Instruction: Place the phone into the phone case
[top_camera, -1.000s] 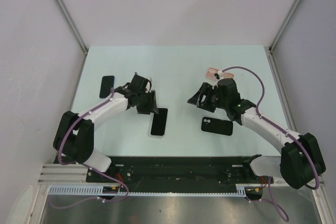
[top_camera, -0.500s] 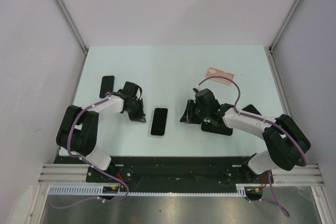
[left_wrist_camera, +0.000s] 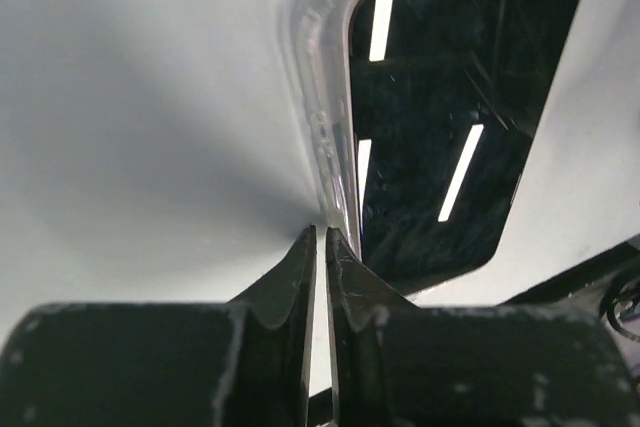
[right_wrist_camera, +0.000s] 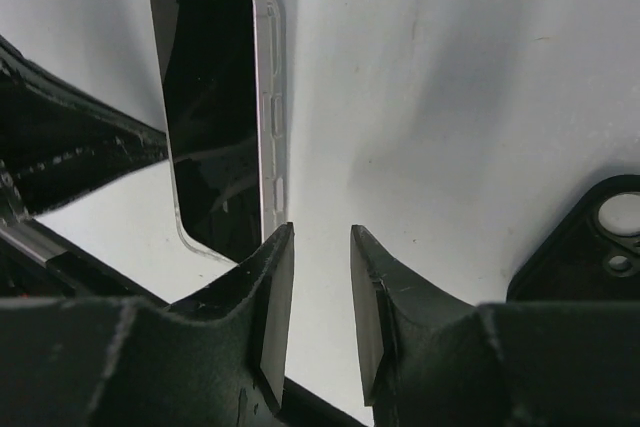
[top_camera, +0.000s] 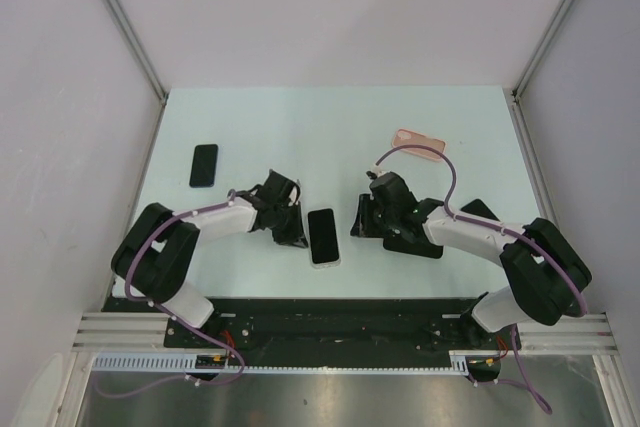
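Note:
The phone (top_camera: 322, 237), white-rimmed with a black screen, lies flat near the table's front middle. My left gripper (top_camera: 296, 231) is shut, its tips against the phone's left edge; in the left wrist view the gripper (left_wrist_camera: 322, 235) touches the clear rim of the phone (left_wrist_camera: 450, 117) with nothing between the jaws. My right gripper (top_camera: 361, 219) stands just right of the phone, partly open and empty; in its wrist view the gripper (right_wrist_camera: 320, 235) points past the phone (right_wrist_camera: 215, 97). The black phone case (top_camera: 418, 241) lies under the right forearm, its camera corner (right_wrist_camera: 605, 242) showing.
A second black phone (top_camera: 204, 165) lies at the far left. A pink case (top_camera: 420, 144) sits at the back right, and a dark flat object (top_camera: 482, 209) lies by the right arm. The left arm (right_wrist_camera: 70, 152) shows beyond the phone.
The phone has slid right and turned slightly, with the left gripper shut and following along its left edge. The right gripper moved down beside the black case and narrowed its jaws.

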Robot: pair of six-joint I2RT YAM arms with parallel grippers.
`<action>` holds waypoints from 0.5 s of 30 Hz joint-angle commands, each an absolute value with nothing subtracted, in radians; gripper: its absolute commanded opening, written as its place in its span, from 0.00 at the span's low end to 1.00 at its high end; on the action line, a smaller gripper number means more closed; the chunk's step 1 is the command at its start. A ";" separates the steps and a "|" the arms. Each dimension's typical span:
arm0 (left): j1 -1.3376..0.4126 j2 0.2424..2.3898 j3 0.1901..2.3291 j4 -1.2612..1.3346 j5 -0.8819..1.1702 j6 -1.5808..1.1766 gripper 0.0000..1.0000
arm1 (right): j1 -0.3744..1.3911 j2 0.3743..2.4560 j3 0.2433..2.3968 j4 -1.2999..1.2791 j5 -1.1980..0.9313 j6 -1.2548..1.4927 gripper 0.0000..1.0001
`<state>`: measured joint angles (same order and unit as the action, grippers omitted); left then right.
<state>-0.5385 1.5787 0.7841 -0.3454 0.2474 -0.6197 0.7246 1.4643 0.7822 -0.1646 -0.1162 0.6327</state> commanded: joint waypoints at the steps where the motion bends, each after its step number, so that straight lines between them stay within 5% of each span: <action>1: -0.588 1.526 0.738 -0.287 0.274 -0.715 0.13 | 0.727 1.476 0.782 -0.163 -0.063 0.578 0.33; 15: -0.448 1.516 0.712 -0.229 0.319 -0.698 0.13 | 0.749 1.623 0.801 -0.012 -0.078 0.664 0.29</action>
